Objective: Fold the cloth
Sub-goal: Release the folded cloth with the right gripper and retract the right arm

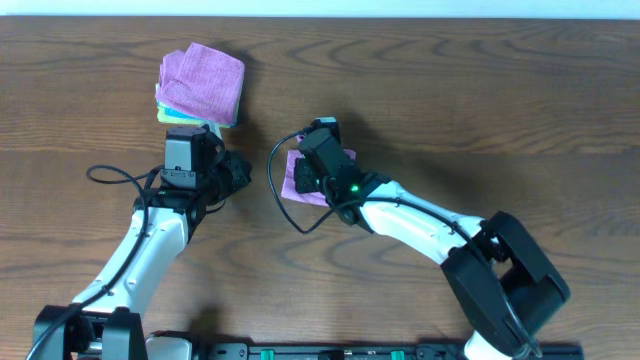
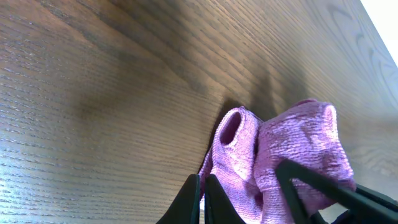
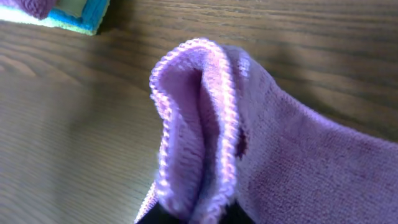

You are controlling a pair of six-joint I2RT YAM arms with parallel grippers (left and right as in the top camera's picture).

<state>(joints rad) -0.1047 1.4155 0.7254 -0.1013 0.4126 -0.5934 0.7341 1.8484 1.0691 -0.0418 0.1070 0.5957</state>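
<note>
Right pincer (image 3: pixel 193 218): closed on cloth (image 1: pixel 298 180), only dark tips showing at bottom edge of wrist view. It pinches a doubled bit of stitched hem that stands up as a narrow loop above the tips. Rest of cloth falls away to the right in a soft slope onto table (image 1: pixel 480 90). Left pincer (image 1: pixel 236 172): fingers shut, nothing between them that I can make out. Overhead shows a strip of bare table between it and the cloth. Its own camera looks along the wood at two rounded pink humps just ahead. Cloth sits near table centre, mostly hidden under the right wrist from above, bunched and not laid flat. Farther out, toward the far left, a stack (image 1: pixel 200 85) of folded cloths, pink on top with blue and yellow-green edges below, well apart from the work. Handling, by judgement: light, limp terry knit with no stiffness of its own. It will sag and crumple wherever it is not supported, and a mid-panel grab would only gather a wad. Pile looks grippy, so slipping out of a firm pinch seems unlikely, but it may drag on the wood grain. Best hold looks to be the hem at the corners, one per pincer, where the stitching gives a firmer ridge. Needs spreading flat before any fold will lie true.
</note>
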